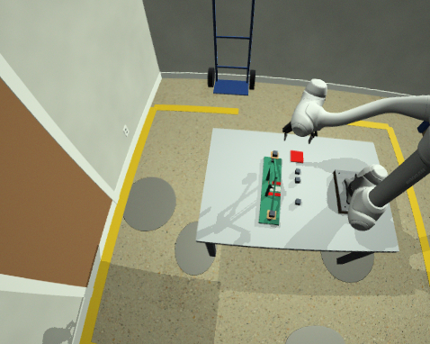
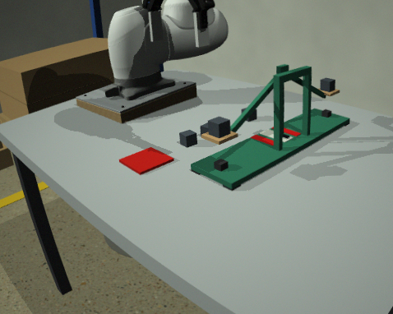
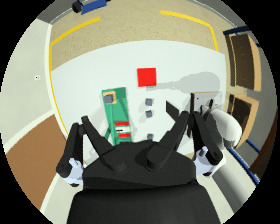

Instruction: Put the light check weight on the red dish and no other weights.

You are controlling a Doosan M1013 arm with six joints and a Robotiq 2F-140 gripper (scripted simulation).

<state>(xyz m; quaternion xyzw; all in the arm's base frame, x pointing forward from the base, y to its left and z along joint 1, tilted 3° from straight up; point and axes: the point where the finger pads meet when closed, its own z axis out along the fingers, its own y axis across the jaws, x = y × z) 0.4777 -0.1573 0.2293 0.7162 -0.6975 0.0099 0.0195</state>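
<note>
On pans (image 1: 272,157) (image 2: 220,140) (image 3: 114,95): one weight each, pointer (image 2: 285,136) (image 3: 119,130) seemingly over white. Red dish (image 1: 297,157) (image 2: 146,160) (image 3: 147,77) bare. Loose weights (image 1: 298,171) (image 2: 188,138) (image 3: 149,102) probably include fake; placing left. Gripper (image 1: 298,140) (image 2: 175,43) (image 3: 134,108) wide open, empty.

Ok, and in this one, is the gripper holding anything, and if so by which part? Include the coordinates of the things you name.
Nothing is held: the gripper (image 1: 300,139) (image 2: 176,36) (image 3: 134,108) is open, with no weight between its fingers.

red dish (image 1: 297,157) (image 2: 146,160) (image 3: 147,77), green balance base (image 1: 264,211) (image 2: 250,164) (image 3: 108,116), dark grey weights, blue hand truck (image 1: 233,37)
</note>
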